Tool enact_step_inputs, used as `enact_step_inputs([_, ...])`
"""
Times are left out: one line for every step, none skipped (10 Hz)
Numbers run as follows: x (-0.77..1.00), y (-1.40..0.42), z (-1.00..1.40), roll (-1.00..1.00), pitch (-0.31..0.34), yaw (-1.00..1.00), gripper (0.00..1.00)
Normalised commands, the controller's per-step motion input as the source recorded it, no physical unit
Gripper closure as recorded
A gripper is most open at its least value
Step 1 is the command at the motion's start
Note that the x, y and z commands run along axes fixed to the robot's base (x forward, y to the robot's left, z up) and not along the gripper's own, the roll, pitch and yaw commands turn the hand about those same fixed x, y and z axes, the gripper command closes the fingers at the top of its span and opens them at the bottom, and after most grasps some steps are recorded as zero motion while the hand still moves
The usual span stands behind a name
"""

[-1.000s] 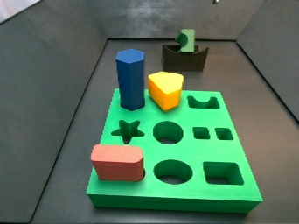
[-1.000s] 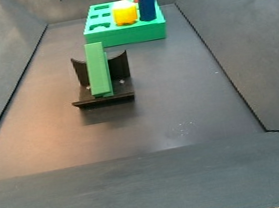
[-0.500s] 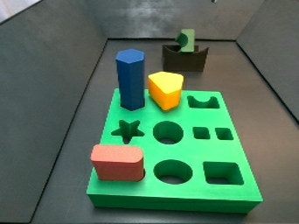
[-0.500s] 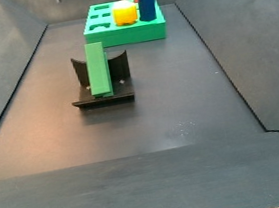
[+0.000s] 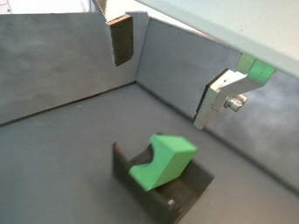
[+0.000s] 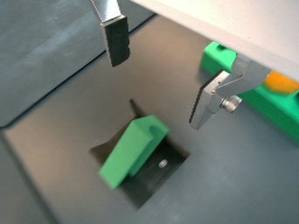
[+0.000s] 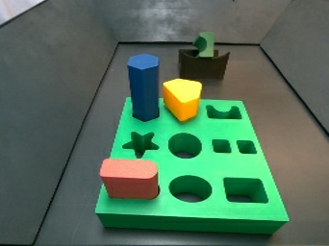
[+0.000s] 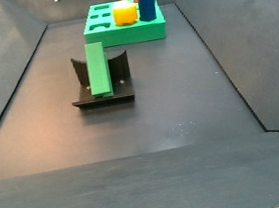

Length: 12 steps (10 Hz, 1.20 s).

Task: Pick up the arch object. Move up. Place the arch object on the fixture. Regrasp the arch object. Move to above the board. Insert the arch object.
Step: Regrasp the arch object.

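Wrist views both look down past the tool (image 5: 173,74), its silver fingers (image 6: 114,35) spread wide with nothing between them, high above the arch object (image 5: 160,161), which sits in the notch of the fixture (image 5: 176,200). Side views both show the arch object (image 7: 203,43) standing on the fixture (image 7: 203,65), well apart from the board (image 7: 193,171) on the dark counter (image 8: 158,118). A blue prism (image 7: 142,86), a yellow block (image 7: 183,98) and a red block (image 7: 129,179) stand on the board.
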Motion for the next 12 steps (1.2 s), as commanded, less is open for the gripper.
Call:
enact_step_inputs([0.01,-0.02,0.01,1.0,0.013,0.02,0.0])
enact_step_inputs([0.02,-0.02,-0.01,1.0,0.024,0.02,0.0])
enact_step_inputs([0.03,-0.02,-0.01,1.0,0.034,0.03,0.0])
enact_step_inputs([0.05,-0.02,-0.01,1.0,0.048,0.03,0.0])
enact_step_inputs([0.06,-0.03,-0.01,1.0,0.067,0.04,0.0])
enact_step_inputs([0.08,-0.03,-0.01,1.0,0.1,0.06,0.0])
enact_step_inputs([0.08,-0.04,-0.01,1.0,0.13,0.07,0.0])
enact_step_inputs([0.09,-0.04,-0.01,0.82,0.157,0.11,0.0])
enact_step_inputs([0.09,-0.04,-0.01,0.63,0.154,0.13,0.0])
enact_step_inputs([0.09,-0.03,-0.01,0.39,0.136,0.15,0.0])
enact_step_inputs([0.08,-0.03,-0.01,0.27,0.11,0.16,0.0])
enact_step_inputs([0.03,0.07,-1.0,0.22,0.013,0.21,0.0])
